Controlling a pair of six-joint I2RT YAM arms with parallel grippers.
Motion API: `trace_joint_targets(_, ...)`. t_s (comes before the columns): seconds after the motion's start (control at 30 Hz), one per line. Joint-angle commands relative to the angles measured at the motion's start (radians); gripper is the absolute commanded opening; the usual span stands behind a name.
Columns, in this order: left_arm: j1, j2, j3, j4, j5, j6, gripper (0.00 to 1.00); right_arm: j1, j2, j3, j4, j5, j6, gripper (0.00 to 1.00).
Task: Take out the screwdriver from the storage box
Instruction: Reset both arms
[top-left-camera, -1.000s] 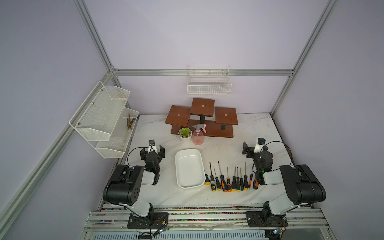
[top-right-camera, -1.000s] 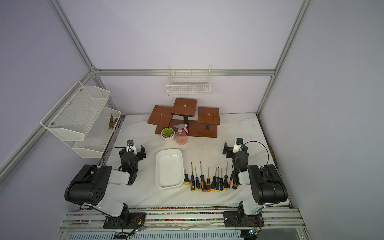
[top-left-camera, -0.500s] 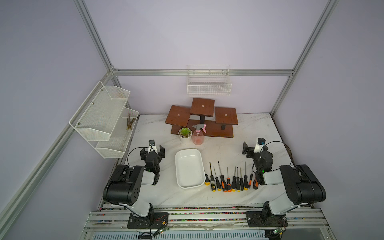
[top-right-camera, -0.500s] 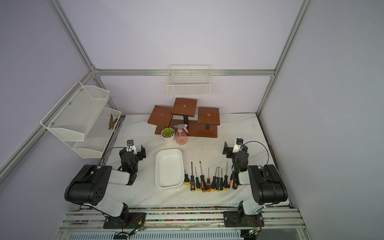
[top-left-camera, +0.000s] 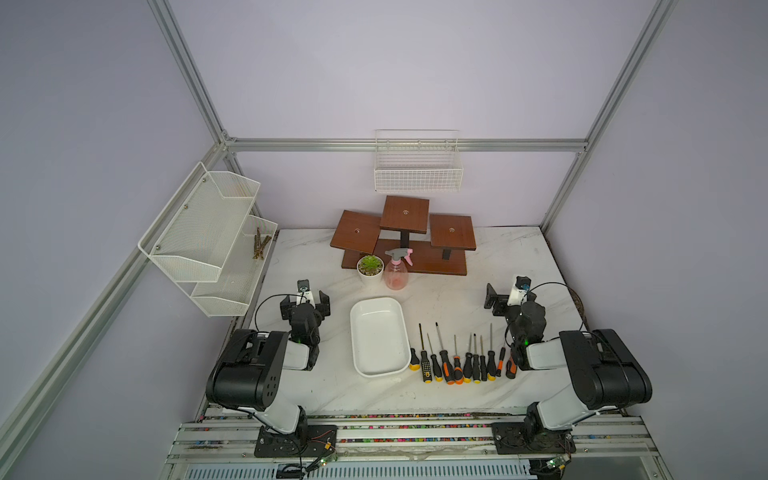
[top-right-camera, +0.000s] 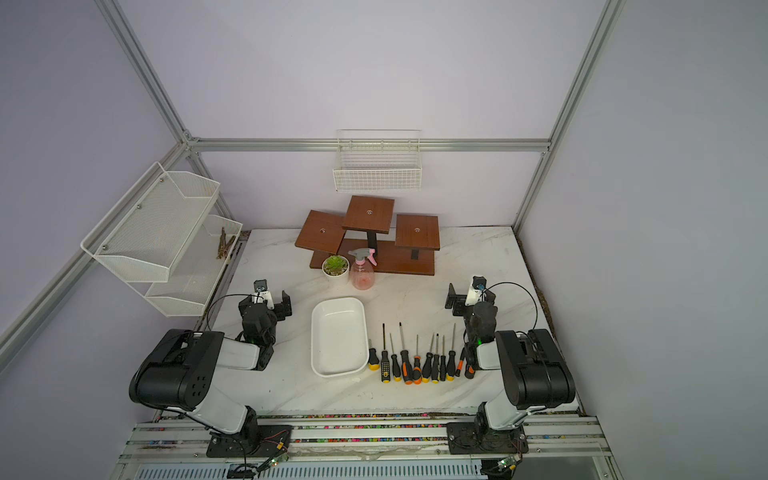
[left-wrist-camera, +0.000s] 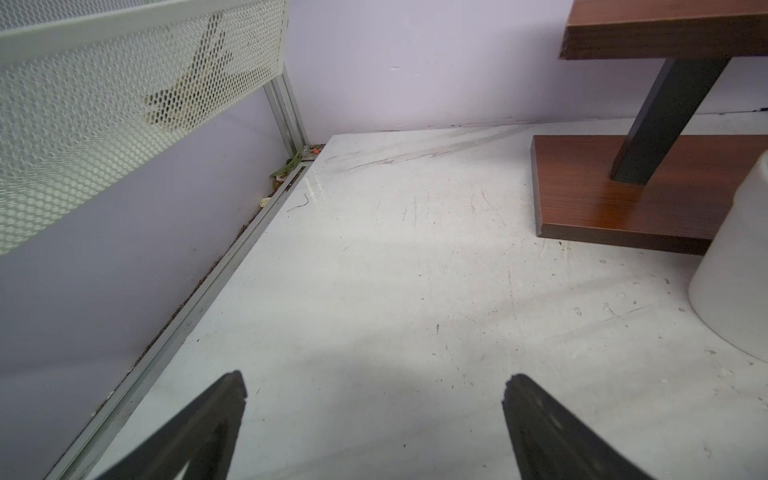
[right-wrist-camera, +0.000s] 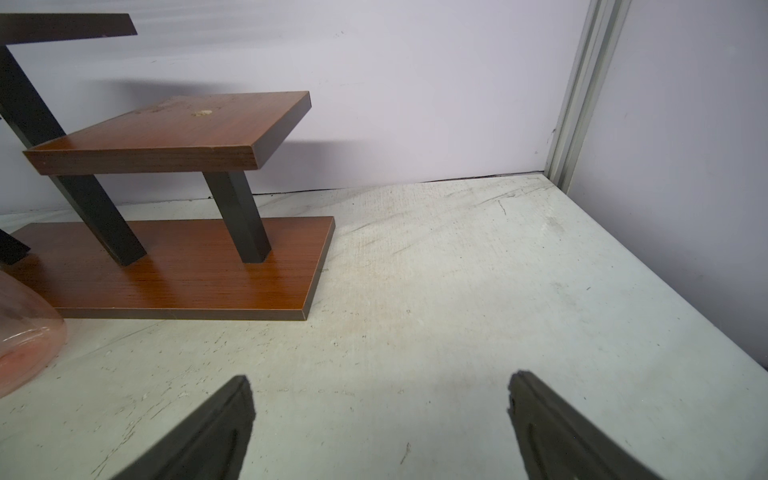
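- Storage box (top-left-camera: 378, 332), white and glossy, sits on the marble table (top-left-camera: 449, 299) between the two arms in both top views.
- Left gripper (left-wrist-camera: 374, 386) faces bare tabletop beside the box, jaws spread wide, holding nothing.
- Right gripper (right-wrist-camera: 380, 386) is the same: jaws apart, nothing between them.
- Screwdrivers (top-left-camera: 446, 368) lie in a row on the table just right of the box, outside it, handles toward the robot.

No text, label or number can be read. Pale marks on the handle of one screwdriver (top-left-camera: 425, 365) are too small to make out.
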Motion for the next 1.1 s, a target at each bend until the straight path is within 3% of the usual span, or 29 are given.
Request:
trace_joint_targets(0.0, 0.007, -0.011, 0.015, 0.016, 0.005, -0.017, 1.0, 0.004, 0.004, -0.005, 0.026, -0.006, 0.002, 1.0)
trace_joint_targets(0.37, 0.007, -0.011, 0.014, 0.017, 0.004, -0.017, 1.0, 0.004, 0.002, -0.021, 0.044, -0.01, 0.001, 1.0)
trace_joint_targets(0.57, 0.007, -0.011, 0.014, 0.016, 0.004, -0.017, 1.0, 0.004, 0.025, -0.15, 0.324, -0.049, -0.01, 1.0)
trace_joint_targets(0.87, 0.007, -0.011, 0.015, 0.015, 0.005, -0.017, 1.0, 0.002, 0.01, -0.079, 0.176, -0.075, -0.02, 1.0)
trace_joint_targets(1.07, 0.007, -0.011, 0.015, 0.017, 0.005, -0.017, 1.0, 0.002, -0.006, -0.004, 0.005, -0.006, 0.008, 1.0)
